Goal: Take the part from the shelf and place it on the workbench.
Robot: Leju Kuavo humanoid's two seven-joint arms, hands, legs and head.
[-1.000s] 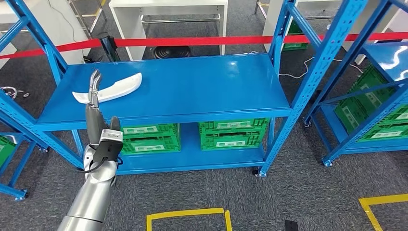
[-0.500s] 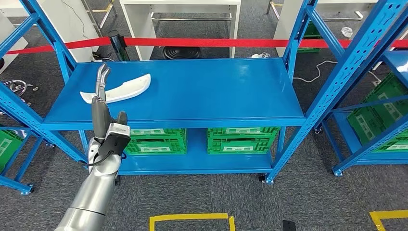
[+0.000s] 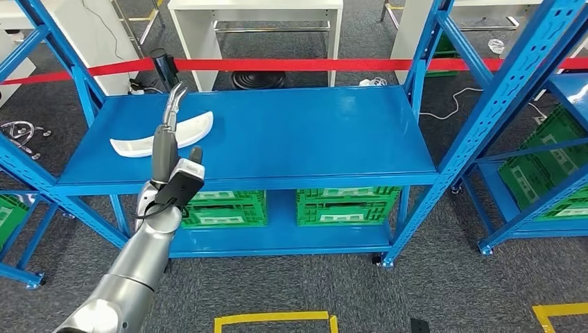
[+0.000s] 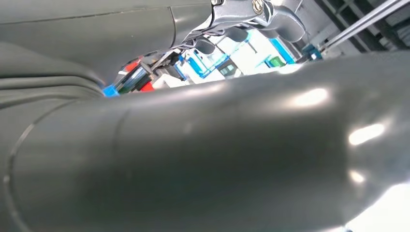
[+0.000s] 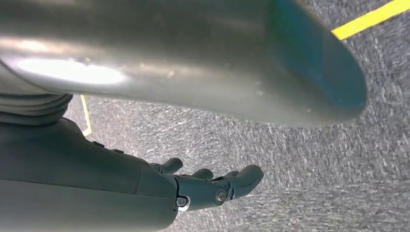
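The part (image 3: 135,145) is a long, curved white piece lying on the left of the blue shelf's top board (image 3: 298,132). My left hand (image 3: 167,142) is raised in front of the shelf with its fingers stretched out and up. In the head view they cross the part's right half, and I cannot tell whether they touch it. The hand holds nothing. In the left wrist view its thick grey thumb is close up, with the darker fingers (image 4: 251,19) beyond. My right hand (image 5: 212,186) hangs over grey carpet, fingers loosely out and holding nothing.
Green crates (image 3: 347,205) (image 3: 225,208) sit on the shelf's lower board. A red barrier tape (image 3: 312,64) runs behind the shelf, with a white table (image 3: 256,7) beyond. More blue racks stand at the left and right (image 3: 541,139). Yellow tape (image 3: 277,319) marks the floor.
The view has shifted a little. My left hand has reached further forward and to the right along the part, from its left half to its right half.
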